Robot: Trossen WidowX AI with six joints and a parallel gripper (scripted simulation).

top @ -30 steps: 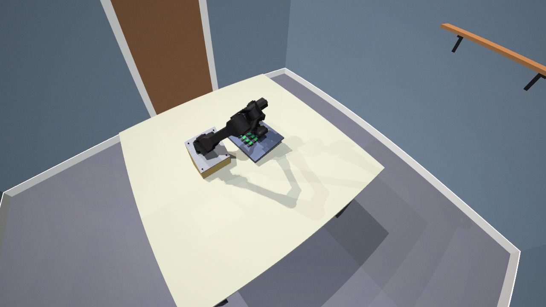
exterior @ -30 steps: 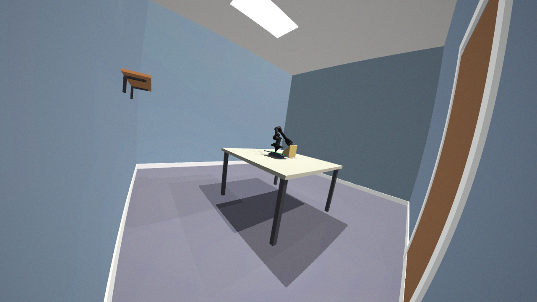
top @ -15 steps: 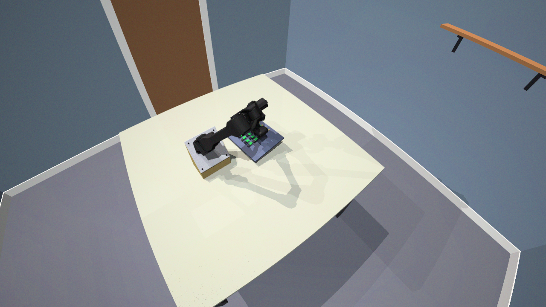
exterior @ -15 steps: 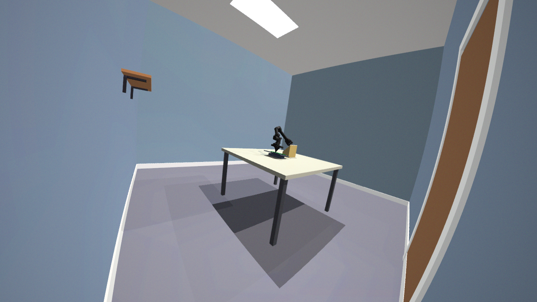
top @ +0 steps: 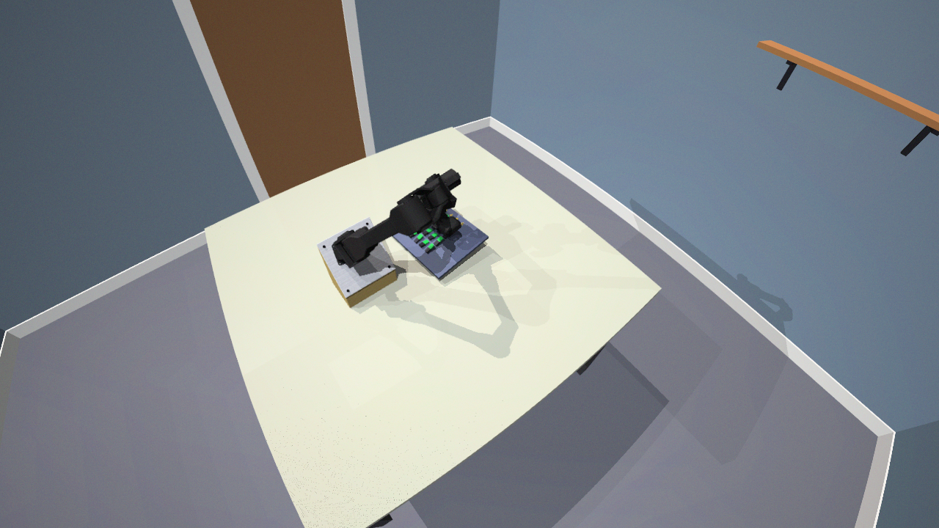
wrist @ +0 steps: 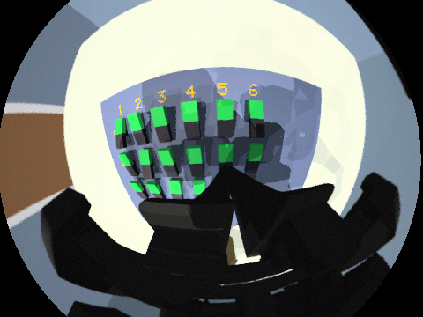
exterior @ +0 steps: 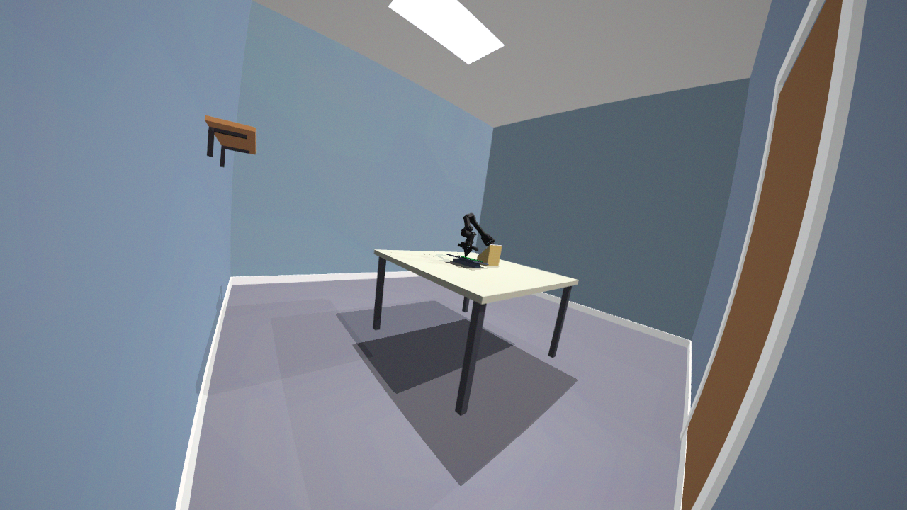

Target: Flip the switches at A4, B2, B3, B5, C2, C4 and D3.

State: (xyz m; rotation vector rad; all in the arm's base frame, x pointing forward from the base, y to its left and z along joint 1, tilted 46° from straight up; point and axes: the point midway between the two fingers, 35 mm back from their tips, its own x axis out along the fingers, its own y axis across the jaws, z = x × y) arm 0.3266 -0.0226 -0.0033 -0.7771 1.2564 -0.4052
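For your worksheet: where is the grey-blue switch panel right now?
In the top view, the flat grey-blue switch panel lies on the cream table, beside the arm's tan base block, under the shut gripper.
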